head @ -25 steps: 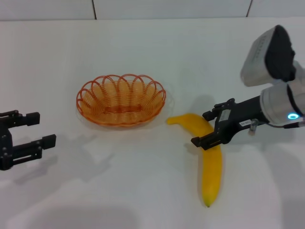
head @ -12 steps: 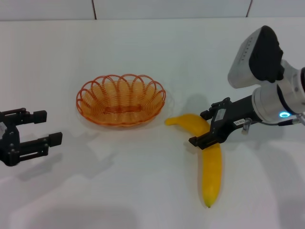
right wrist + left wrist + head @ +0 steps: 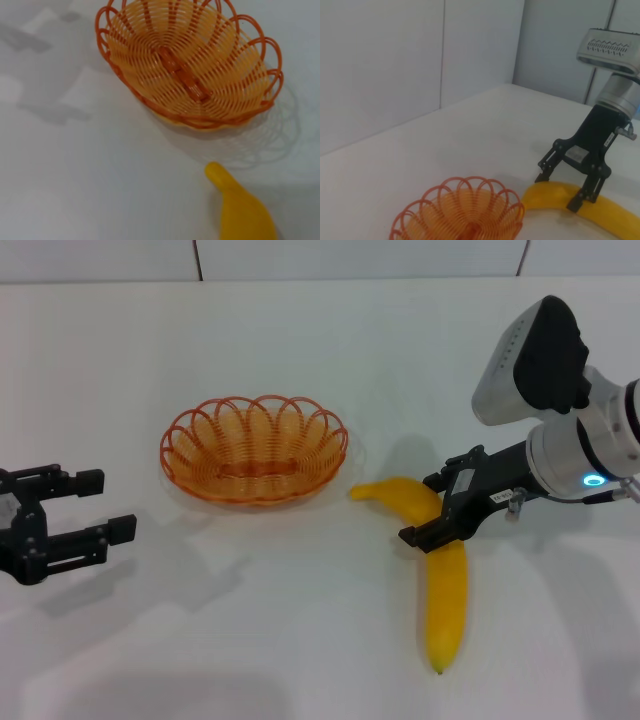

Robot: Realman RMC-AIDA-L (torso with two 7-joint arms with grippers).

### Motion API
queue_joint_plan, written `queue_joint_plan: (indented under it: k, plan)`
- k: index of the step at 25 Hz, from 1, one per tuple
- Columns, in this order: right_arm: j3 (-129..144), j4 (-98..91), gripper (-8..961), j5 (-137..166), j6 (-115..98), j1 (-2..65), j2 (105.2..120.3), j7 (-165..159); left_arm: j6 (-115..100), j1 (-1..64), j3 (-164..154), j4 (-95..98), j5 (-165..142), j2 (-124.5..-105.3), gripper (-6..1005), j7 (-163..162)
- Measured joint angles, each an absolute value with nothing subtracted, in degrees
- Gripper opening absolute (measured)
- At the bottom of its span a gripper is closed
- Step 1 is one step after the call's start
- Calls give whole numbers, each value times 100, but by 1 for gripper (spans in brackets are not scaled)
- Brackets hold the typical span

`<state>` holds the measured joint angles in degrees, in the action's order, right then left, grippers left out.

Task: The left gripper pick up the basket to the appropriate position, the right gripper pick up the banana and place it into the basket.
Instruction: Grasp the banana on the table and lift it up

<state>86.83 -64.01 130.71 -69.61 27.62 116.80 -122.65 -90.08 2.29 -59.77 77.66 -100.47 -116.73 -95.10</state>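
Observation:
The orange wire basket (image 3: pixel 254 450) stands on the white table, left of centre. The yellow banana (image 3: pixel 447 585) lies to its right, one end pointing toward the basket. My right gripper (image 3: pixel 422 508) is open and low over the banana's bend, with one finger on each side of it. My left gripper (image 3: pixel 108 504) is open and empty at the far left, apart from the basket. The left wrist view shows the basket (image 3: pixel 460 212), the banana (image 3: pixel 600 212) and the right gripper (image 3: pixel 559 192) straddling it. The right wrist view shows the basket (image 3: pixel 190 65) and the banana's end (image 3: pixel 242 212).
The white table (image 3: pixel 300 640) meets a white panelled wall (image 3: pixel 360 255) at the back. The right arm's white-grey upper segment (image 3: pixel 530 360) hangs over the table's right side.
My left gripper has moved a little to the right, toward the basket. The right arm's upper segment has shifted left while its gripper stays over the banana's bend.

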Motion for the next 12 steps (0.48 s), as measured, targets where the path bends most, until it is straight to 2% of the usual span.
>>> queue_joint_plan:
  k: [8,12]
  plan:
    - [8684,-6436,709,13251,-6954,2804,11673,-12550,-9008,295,-5976,7660,-10052,-11663,678,-9502]
    - [8680,-6613,570,13221,-6966,2790,11674,-12551,-9008,298,-5976,7651,-10055,-11662,678,-9502]
